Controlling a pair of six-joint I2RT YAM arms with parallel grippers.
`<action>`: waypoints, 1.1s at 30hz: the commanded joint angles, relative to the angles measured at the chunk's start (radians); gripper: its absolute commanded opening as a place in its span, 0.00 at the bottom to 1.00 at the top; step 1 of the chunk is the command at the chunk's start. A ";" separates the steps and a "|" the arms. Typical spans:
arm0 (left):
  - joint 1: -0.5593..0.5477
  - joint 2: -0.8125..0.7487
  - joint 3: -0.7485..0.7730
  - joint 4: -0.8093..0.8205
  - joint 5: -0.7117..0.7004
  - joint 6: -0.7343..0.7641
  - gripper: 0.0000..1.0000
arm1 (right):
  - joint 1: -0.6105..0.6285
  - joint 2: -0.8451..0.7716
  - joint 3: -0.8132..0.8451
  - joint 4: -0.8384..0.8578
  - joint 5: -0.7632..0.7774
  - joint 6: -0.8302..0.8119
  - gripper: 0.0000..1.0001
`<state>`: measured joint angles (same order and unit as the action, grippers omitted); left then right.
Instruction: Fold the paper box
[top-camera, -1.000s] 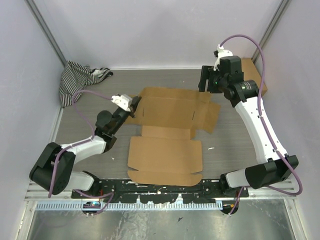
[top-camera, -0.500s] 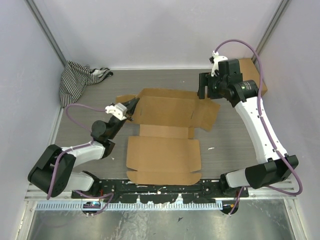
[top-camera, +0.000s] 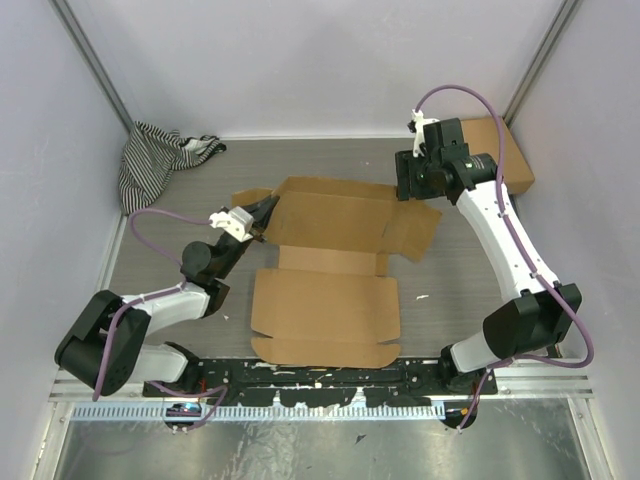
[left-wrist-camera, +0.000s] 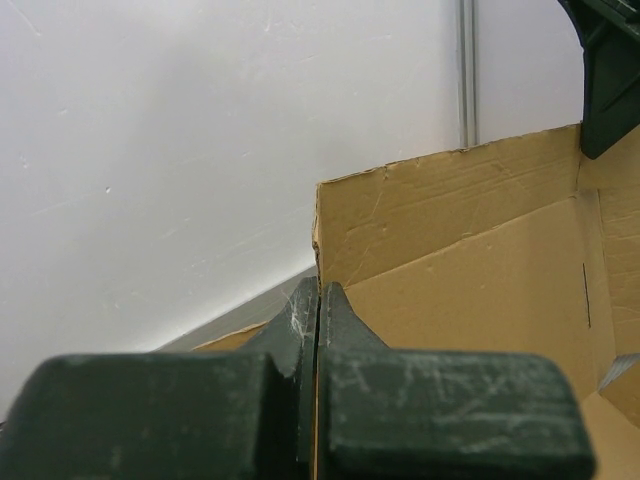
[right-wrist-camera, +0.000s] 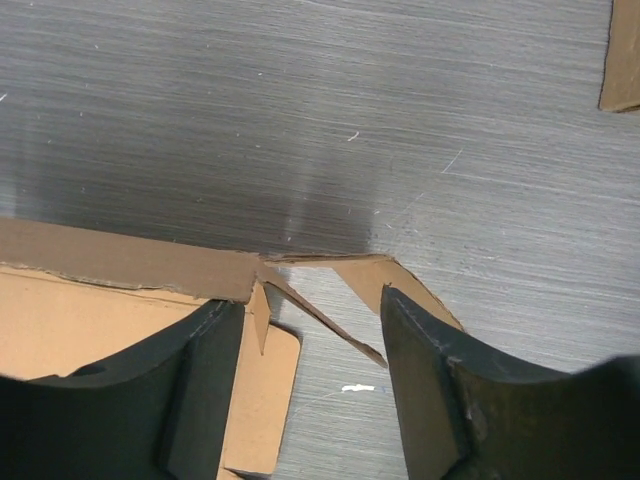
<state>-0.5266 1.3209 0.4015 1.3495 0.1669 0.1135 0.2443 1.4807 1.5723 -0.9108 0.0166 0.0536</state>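
Observation:
The paper box (top-camera: 330, 270) is a brown die-cut sheet lying mostly flat mid-table, its far panel partly raised. My left gripper (top-camera: 262, 214) is shut on the box's far-left side flap; in the left wrist view the fingers (left-wrist-camera: 300, 320) pinch the cardboard edge, with the raised panel (left-wrist-camera: 470, 260) behind. My right gripper (top-camera: 412, 186) is open above the box's far right corner. In the right wrist view its fingers (right-wrist-camera: 205, 380) straddle a slanted corner flap (right-wrist-camera: 330, 328) next to the box's back edge (right-wrist-camera: 120, 265), not touching it.
A smaller brown cardboard box (top-camera: 503, 150) sits at the far right corner; its corner shows in the right wrist view (right-wrist-camera: 625, 60). A striped cloth (top-camera: 160, 160) lies at the far left. White walls enclose the grey table (top-camera: 180, 215).
My left gripper shifted only slightly with the side flap in it, then held still. My right gripper moved down toward the box's far right corner.

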 joint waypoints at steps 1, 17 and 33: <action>-0.004 -0.007 0.011 0.080 -0.011 0.018 0.00 | -0.005 -0.021 0.011 0.046 -0.050 -0.018 0.57; -0.004 -0.029 0.044 -0.017 -0.033 -0.052 0.02 | -0.005 0.007 -0.030 0.012 -0.110 0.046 0.09; -0.006 -0.285 0.436 -1.140 -0.145 -0.081 0.43 | 0.075 -0.067 -0.187 0.442 0.083 0.086 0.01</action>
<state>-0.5285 1.0122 0.7086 0.5961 0.0612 0.0124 0.2863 1.4872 1.4071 -0.6769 0.0109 0.1356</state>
